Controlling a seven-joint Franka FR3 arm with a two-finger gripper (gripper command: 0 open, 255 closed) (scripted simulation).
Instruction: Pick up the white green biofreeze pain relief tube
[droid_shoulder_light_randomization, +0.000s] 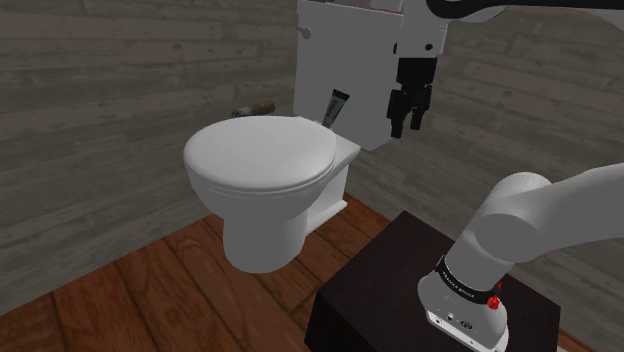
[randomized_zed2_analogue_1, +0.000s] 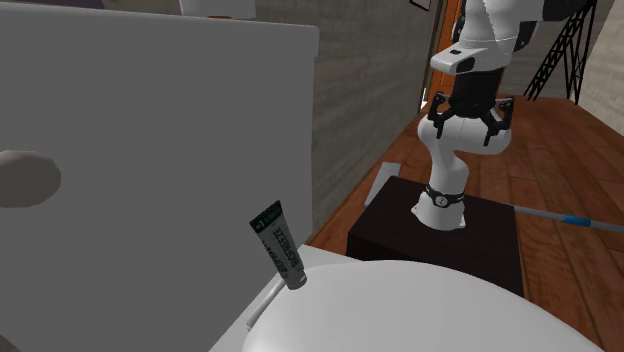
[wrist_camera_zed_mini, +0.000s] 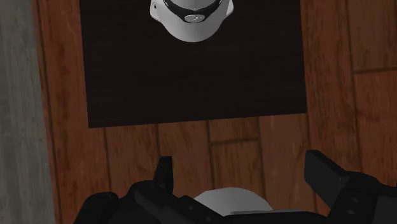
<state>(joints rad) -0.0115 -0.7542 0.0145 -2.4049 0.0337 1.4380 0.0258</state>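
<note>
Gripper (droid_shoulder_light_randomization: 405, 123): hangs in the upper centre-right of the shoulder view, pointed down, beside the toilet tank (droid_shoulder_light_randomization: 345, 45) and above the dark stand (droid_shoulder_light_randomization: 395, 285). Its fingers (wrist_camera_zed_mini: 326, 173) are spread wide with nothing between them. The wrist view looks past them onto the wood floor (wrist_camera_zed_mini: 235, 143) and the stand's top.

Tube (randomized_zed2_analogue_1: 278, 244): left of centre in the second exterior view. It stands on its dark cap on the rear ledge of the toilet, between the closed lid (randomized_zed2_analogue_1: 420, 310) and the tank. The body is pale with print and the upper end is green. It tilts toward the tank; whether they touch cannot be told. In the shoulder view it sits above centre, left of the gripper and well apart from it.

Other: a grey handle with a blue band (randomized_zed2_analogue_1: 572, 221) lies on the floor at the second exterior view's right edge.
</note>
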